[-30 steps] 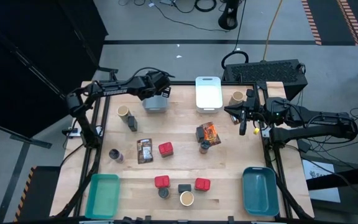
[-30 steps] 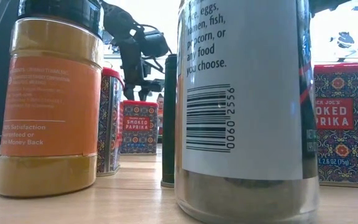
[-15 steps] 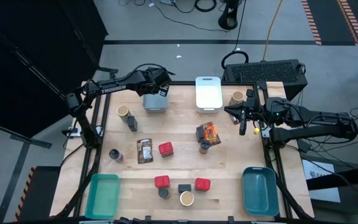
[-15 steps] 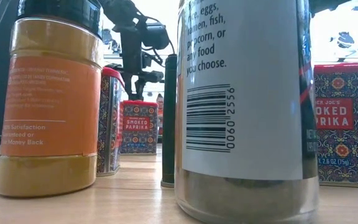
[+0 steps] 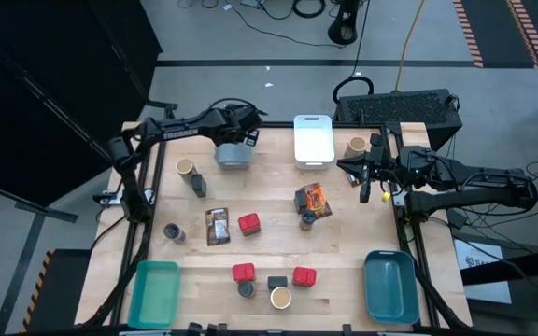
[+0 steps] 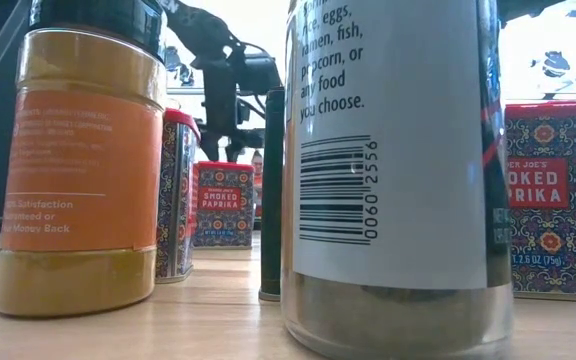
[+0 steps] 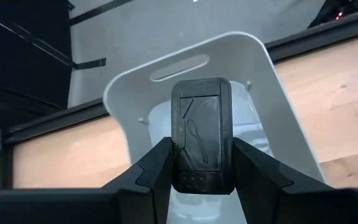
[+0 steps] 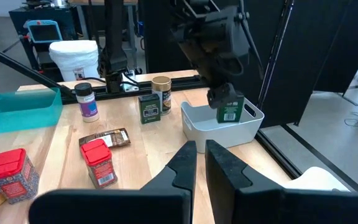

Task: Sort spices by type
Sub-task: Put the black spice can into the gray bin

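Note:
My left gripper (image 5: 244, 137) is shut on a dark green boxy spice tin (image 8: 230, 109) above the grey bin (image 5: 234, 155) at the table's far left. The other spices stand spread over the table: red tins (image 5: 248, 223), printed packets (image 5: 218, 226), dark jars (image 5: 174, 232) and tan-topped jars (image 5: 186, 168). My right gripper (image 5: 364, 192) waits shut and empty at the far right edge, above the table. My left gripper pinches the tin's two opposite sides (image 7: 178, 155) between its two fingers (image 7: 157, 168), just below the dark lid (image 7: 201, 124). The fingers slant down from the table's left. The tin hangs upright under them inside the bin's outline (image 8: 219, 130); whether it touches the bin I cannot tell.
A white bin (image 5: 313, 140) stands beside the grey one at the far edge. A teal bin (image 5: 155, 292) sits at the near left corner and a blue bin (image 5: 390, 285) at the near right. In the low view, big jars (image 6: 393, 160) stand close to the camera.
My left gripper, still shut on the tin, has stayed in about the same place over the grey bin. My right arm has kept still.

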